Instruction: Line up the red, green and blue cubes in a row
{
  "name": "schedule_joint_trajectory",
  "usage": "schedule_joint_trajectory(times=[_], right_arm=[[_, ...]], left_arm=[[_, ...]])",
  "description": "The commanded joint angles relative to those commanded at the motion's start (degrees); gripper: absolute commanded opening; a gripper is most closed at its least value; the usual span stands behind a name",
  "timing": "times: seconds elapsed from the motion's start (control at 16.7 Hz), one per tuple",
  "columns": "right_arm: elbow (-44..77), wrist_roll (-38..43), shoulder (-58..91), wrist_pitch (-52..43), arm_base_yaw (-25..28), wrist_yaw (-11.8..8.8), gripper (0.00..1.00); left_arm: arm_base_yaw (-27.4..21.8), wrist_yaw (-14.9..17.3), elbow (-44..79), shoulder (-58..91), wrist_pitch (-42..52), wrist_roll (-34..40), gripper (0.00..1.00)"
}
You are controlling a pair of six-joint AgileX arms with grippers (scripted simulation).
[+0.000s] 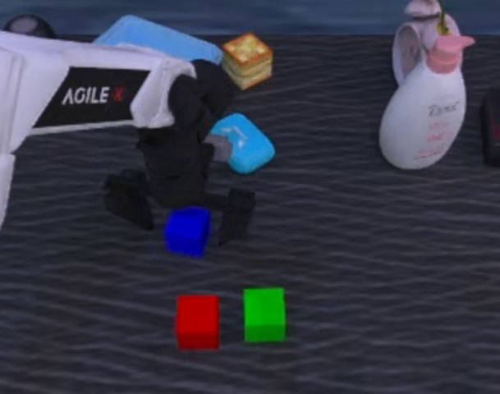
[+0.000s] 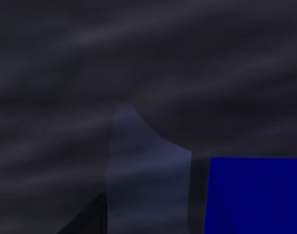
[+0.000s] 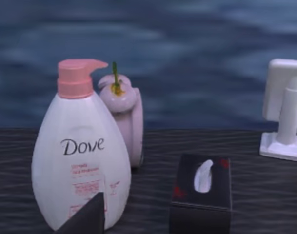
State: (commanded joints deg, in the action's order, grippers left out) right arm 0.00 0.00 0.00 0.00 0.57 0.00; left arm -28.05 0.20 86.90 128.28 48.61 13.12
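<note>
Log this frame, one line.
left gripper open around blue cube | red cube, green cube side by side | right arm out of view

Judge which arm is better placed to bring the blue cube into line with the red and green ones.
Left. Its tool is open, straddling the blue cube, just behind the red cube and green cube. The right arm is out of the top view.

Left arm reaches in from the left, its gripper (image 1: pixel 188 215) low with fingers spread wide. Right arm's out of sight.
</note>
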Motion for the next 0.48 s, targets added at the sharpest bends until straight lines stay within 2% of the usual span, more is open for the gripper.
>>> schedule_joint_trajectory(times=[0.12, 0.48], right_arm=[[0.0, 0.0, 0.0, 0.0, 0.0, 0.0, 1.00], [0.0, 0.0, 0.0, 0.0, 0.0, 0.0, 1.00]], left_arm=[[0.0, 0.0, 0.0, 0.0, 0.0, 0.0, 1.00], [0.0, 0.0, 0.0, 0.0, 0.0, 0.0, 0.55]])
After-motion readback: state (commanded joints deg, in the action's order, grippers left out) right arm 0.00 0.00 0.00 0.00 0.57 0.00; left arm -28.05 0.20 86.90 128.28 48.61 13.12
